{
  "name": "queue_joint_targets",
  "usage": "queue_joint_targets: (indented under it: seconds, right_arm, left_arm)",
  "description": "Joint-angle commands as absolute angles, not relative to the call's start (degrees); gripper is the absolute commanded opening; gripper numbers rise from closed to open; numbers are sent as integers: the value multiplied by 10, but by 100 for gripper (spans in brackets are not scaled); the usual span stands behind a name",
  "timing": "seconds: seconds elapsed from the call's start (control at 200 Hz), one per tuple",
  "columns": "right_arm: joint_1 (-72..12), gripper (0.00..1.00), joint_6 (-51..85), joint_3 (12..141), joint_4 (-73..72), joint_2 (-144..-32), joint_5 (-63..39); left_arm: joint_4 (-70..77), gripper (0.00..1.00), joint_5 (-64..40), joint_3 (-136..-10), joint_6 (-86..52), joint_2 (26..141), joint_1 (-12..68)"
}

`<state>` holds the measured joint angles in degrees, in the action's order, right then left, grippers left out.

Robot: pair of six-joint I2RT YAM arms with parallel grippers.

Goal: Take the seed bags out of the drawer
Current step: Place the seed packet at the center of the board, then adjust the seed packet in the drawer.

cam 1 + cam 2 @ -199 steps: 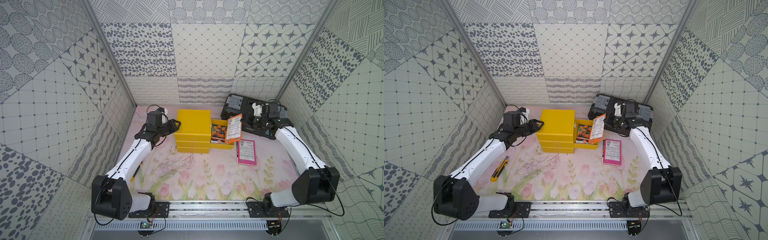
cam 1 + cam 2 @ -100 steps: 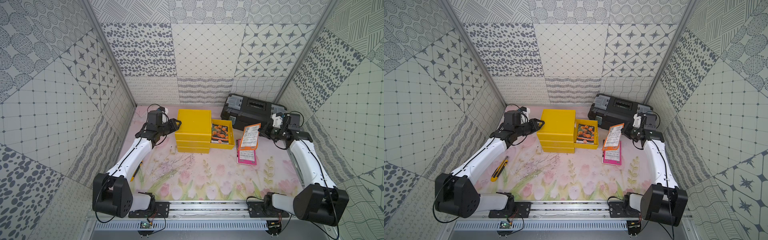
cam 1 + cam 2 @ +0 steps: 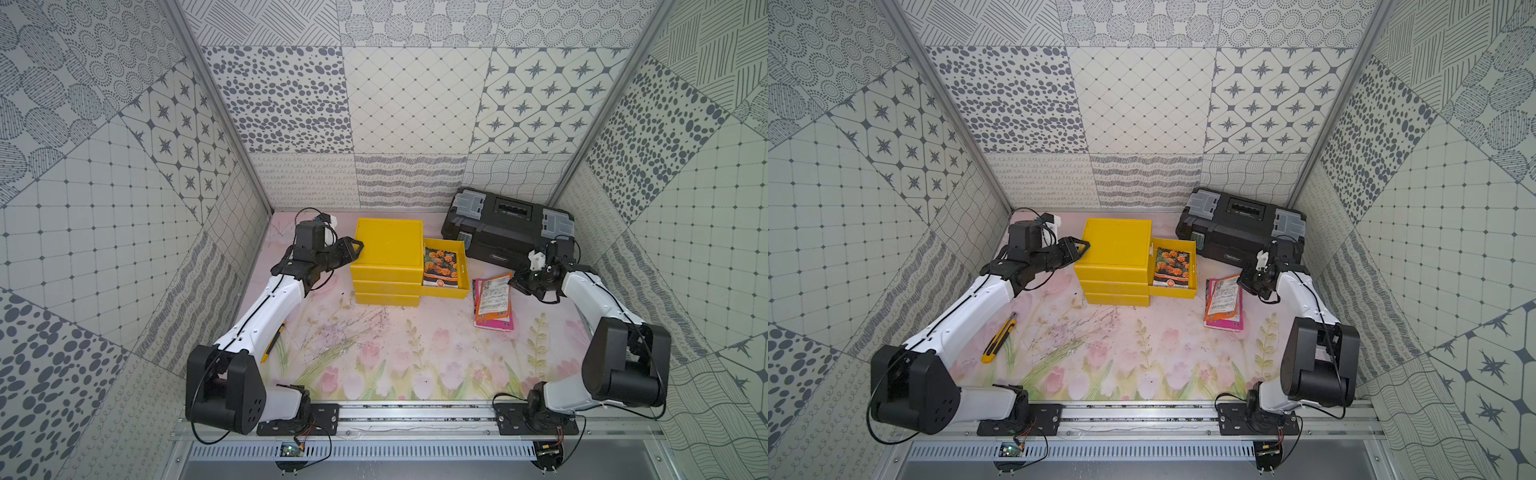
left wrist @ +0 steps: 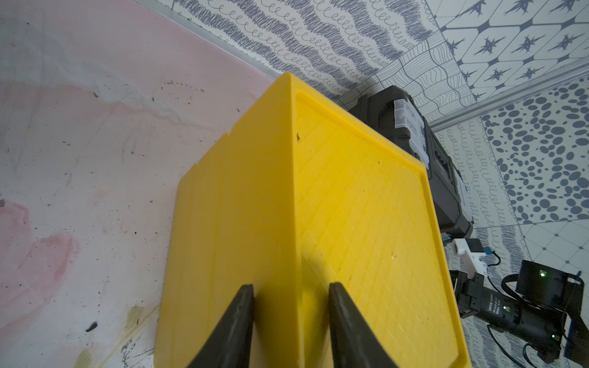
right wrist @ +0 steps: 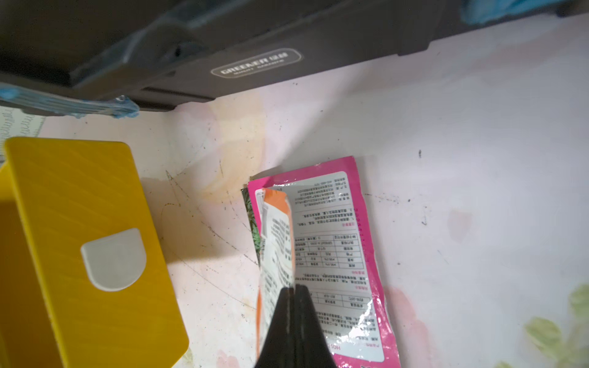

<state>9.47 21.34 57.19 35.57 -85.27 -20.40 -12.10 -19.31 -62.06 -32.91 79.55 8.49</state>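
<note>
- Right gripper (image 5: 292, 289) — fingers together, pinching one edge of the orange packet (image 5: 275, 242), which hangs low over the magenta packet (image 5: 338, 223) on the table mat (image 5: 462, 191).
- Left gripper (image 4: 290, 286) — fingers apart, astride the upper edge of the yellow drawer cabinet (image 4: 350, 207), both touching it; judged to be a bracing hold.
- Drawer (image 3: 444, 292): middle tier, standing open towards the right arm. The marigold packet (image 3: 441, 267) lies flat inside.
- Progress, as judged: the magenta packet is out; the orange packet is out of the drawer but not yet released; the marigold packet is left to fetch. Anything beneath it is hidden.
- Writing: "GREENER" on the black toolbox (image 5: 255, 62) behind. The packets' white panels carry tabled Chinese print, too fine to read.
- Also present: utility knife (image 3: 998, 340), lying near the left arm.
</note>
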Motion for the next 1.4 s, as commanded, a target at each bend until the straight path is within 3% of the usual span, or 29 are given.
queue_joint_targets:
  seconds: [0.0,0.105,0.24,0.37,0.5,0.796,1.101,1.396]
  right_arm:
    - [88,0,196,570,335,-861,-146]
    - [85,2,194,574,341,-865,-104]
    - [83,23,198,582,350,-864,-58]
    - [79,36,204,582,352,-846,-33]
    - [52,36,210,589,353,-810,-31]
    - [-117,36,248,678,361,-782,-20]
    - [-227,32,261,770,352,-899,-48]
    - [-245,28,283,800,317,-1012,-80]
  left_arm:
    - [-335,40,-205,-604,-313,811,88]
    - [-337,40,-206,-605,-314,811,88]
    - [-337,40,-207,-606,-314,810,87]
    - [-338,40,-207,-604,-315,810,88]
    - [-338,40,-204,-602,-314,809,87]
    - [-341,40,-200,-600,-315,807,87]
    - [-344,40,-196,-595,-316,802,87]
    - [-347,40,-193,-593,-314,798,87]
